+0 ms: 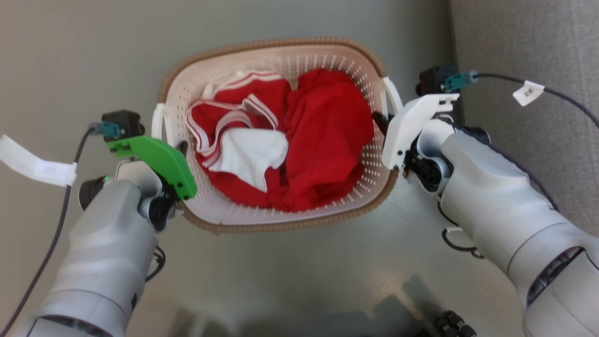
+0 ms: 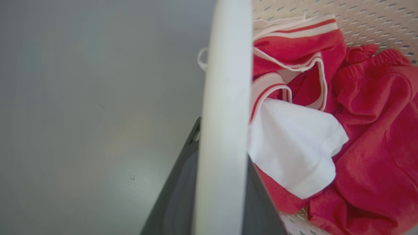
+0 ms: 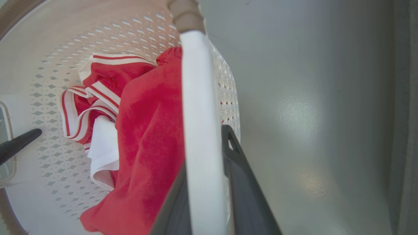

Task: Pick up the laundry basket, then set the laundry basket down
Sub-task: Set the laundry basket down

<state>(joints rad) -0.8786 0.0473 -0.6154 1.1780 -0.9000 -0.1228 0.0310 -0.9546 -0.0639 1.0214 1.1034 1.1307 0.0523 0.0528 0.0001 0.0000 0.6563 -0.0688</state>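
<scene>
**Two-handed grasp of a basket, seen from the head and both wrists.** The laundry basket (image 1: 299,63) lies at the centre of the head view, over a glossy grey floor (image 1: 299,281). Its brown woven-look rim (image 1: 281,43) runs around cream perforated walls. The frames do not settle whether its base rests on the floor or hangs clear of it.

Inside lies a heap of red clothing (image 1: 327,135), with a white garment (image 1: 252,154) on top towards the robot's left. Beside that garment sit folds edged in red-and-white striped trim (image 1: 220,121).

The left tool (image 1: 177,152), under a green wrist cover (image 1: 159,161), meets the basket at its left handle (image 1: 159,124). In the left wrist view the white handle bar runs up the frame with a dark finger (image 2: 178,192) on its outer side and the other finger on the clothing side. The left tool is therefore clamped on the handle.

The right tool (image 1: 383,122), under a white wrist cover (image 1: 412,124), meets the right handle (image 1: 392,96) in the same manner. In the right wrist view the bar passes between that tool's two dark fingers (image 3: 243,189), which are closed against it. Across the basket, by the far handle, the tip of a left-tool finger (image 3: 19,145) reaches over the inner wall.

A black cable leaves each wrist. The right one carries a white tag (image 1: 528,92) and the left one a strip of white tape (image 1: 37,166). A coarser grey surface (image 1: 524,42) borders the floor at the robot's right.
</scene>
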